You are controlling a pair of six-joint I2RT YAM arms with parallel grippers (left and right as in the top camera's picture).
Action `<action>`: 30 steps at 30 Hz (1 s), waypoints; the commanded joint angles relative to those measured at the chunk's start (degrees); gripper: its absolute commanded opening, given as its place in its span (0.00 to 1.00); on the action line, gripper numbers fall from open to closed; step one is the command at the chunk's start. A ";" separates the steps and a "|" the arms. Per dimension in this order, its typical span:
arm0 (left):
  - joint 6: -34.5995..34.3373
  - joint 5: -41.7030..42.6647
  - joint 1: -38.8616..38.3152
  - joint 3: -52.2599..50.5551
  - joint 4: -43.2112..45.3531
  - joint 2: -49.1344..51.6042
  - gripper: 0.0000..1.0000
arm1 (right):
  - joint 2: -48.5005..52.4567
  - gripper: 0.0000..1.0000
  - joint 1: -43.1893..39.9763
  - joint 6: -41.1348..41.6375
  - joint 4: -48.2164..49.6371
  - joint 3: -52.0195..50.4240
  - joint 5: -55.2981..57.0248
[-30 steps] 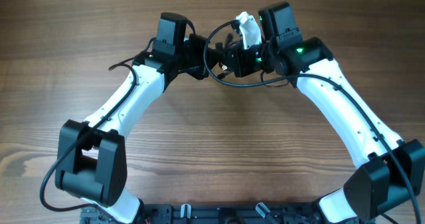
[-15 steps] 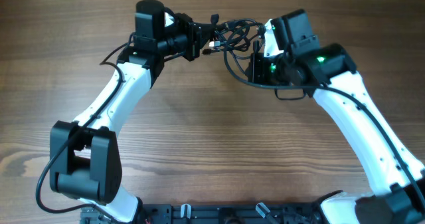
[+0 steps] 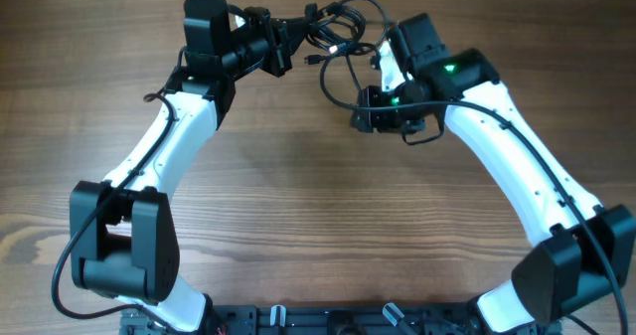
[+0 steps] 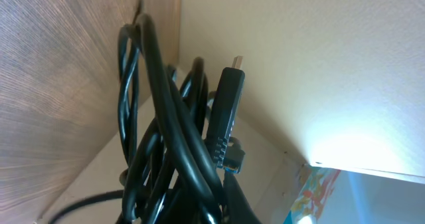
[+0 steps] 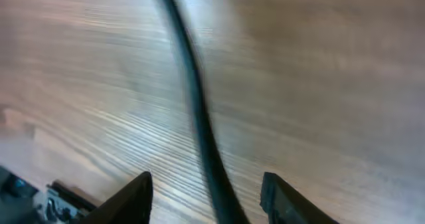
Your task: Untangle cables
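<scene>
The cables (image 3: 333,29) are a knot of thin black cords hanging above the far middle of the table. My left gripper (image 3: 288,39) is shut on the knot's left side. In the left wrist view the cables (image 4: 166,151) fill the frame, one plug (image 4: 228,114) with a metal tip pointing up; the fingers themselves are hidden. One loop (image 3: 333,88) droops from the knot toward my right gripper (image 3: 360,114). In the right wrist view the right gripper (image 5: 207,183) is open, and a blurred black cable strand (image 5: 192,98) runs between the fingers without being pinched.
Wooden tabletop (image 3: 298,196) lies under both arms. The white arm links (image 3: 517,166) reach in from the front corners. A black base rail (image 3: 318,320) runs along the near edge.
My left gripper has carried the knot left and farther back. My right gripper has opened, released the strand it held, and dropped toward the table.
</scene>
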 commanded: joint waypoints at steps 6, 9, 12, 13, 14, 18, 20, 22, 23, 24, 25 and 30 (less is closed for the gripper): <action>15.34 1.42 -3.96 0.96 -3.96 -0.81 0.04 | -7.06 0.58 -0.44 -12.94 11.47 5.79 -1.88; 15.28 2.32 -4.72 0.96 -7.02 -0.81 0.04 | -6.73 0.58 -0.44 -16.81 13.64 5.79 4.26; 9.53 5.01 -5.81 0.96 -6.91 -0.83 0.04 | -6.73 0.58 -0.44 -21.59 14.84 5.79 11.26; 2.93 5.09 -6.01 0.96 -6.91 -0.81 0.04 | -6.73 0.57 -0.44 -22.86 14.58 5.79 11.06; -0.61 5.44 -6.01 0.96 -6.84 -0.83 0.04 | -6.73 0.56 -0.44 -23.17 14.32 5.79 10.27; -11.34 10.38 -6.08 0.96 -2.73 -0.83 0.04 | -6.45 0.50 -0.33 -27.10 14.01 5.62 8.57; -13.94 11.28 -6.08 0.96 -1.60 -0.83 0.04 | -5.81 0.48 -0.31 -28.70 13.57 5.62 8.33; -16.52 12.50 -6.08 0.96 -1.49 -0.83 0.04 | -4.55 0.48 -0.28 -30.03 12.63 5.62 8.35; -16.68 12.76 -6.08 0.96 -1.31 -0.83 0.04 | -3.85 0.47 -0.28 -29.99 12.55 5.62 8.35; -16.70 12.76 -6.08 0.96 -0.79 -0.83 0.04 | -3.28 0.47 -0.28 -30.03 12.61 5.60 8.35; -17.00 12.76 -6.08 0.96 0.17 -0.83 0.04 | -2.80 0.46 -0.28 -30.01 12.83 5.60 8.35; -17.99 11.67 -3.65 0.96 3.48 -0.83 0.04 | 0.76 0.26 -0.28 -25.59 13.09 5.27 6.64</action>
